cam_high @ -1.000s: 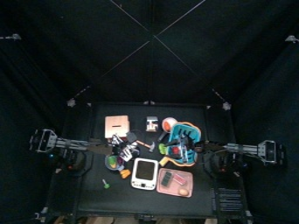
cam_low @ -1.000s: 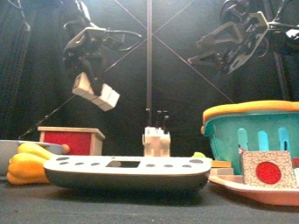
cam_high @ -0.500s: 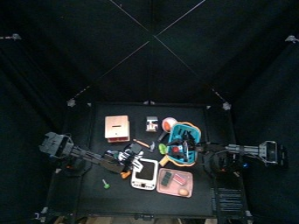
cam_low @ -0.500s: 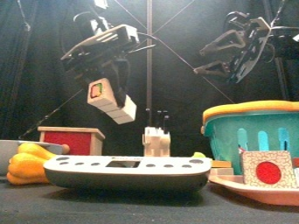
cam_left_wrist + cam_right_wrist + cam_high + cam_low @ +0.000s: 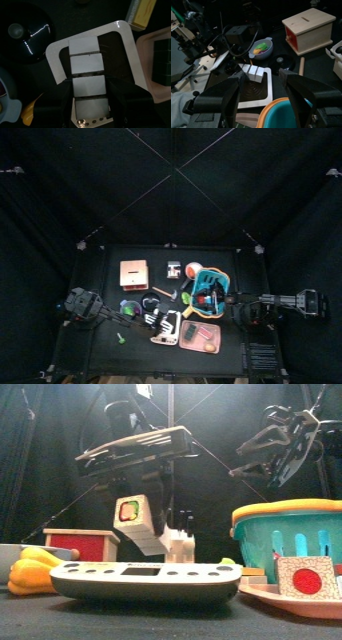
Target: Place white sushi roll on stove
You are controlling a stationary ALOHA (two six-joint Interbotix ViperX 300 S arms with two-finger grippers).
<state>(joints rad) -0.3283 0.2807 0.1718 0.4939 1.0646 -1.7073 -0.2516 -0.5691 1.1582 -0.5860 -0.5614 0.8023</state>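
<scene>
The white sushi roll (image 5: 144, 526), a white block with a red and green end, hangs tilted just above the stove (image 5: 147, 581), a flat white slab with a dark inner panel. My left gripper (image 5: 92, 89) is shut on the roll (image 5: 89, 85), one jaw on either side, directly over the stove's panel (image 5: 127, 55). In the top view the left arm reaches from the left across to the stove (image 5: 170, 336). My right gripper (image 5: 262, 75) hangs open and high at the right, holding nothing, and looks down on the stove (image 5: 258, 90).
A teal basket (image 5: 210, 286) stands right of the stove and a pink tray (image 5: 203, 338) at the front right. A salmon box (image 5: 132, 273) sits at the back left. A yellow toy (image 5: 34, 569) and a bowl of green and orange foods (image 5: 261, 47) lie left.
My left arm has swung toward the table's front and come down, carrying the roll from high on the left to just above the stove. The right arm has barely moved.
</scene>
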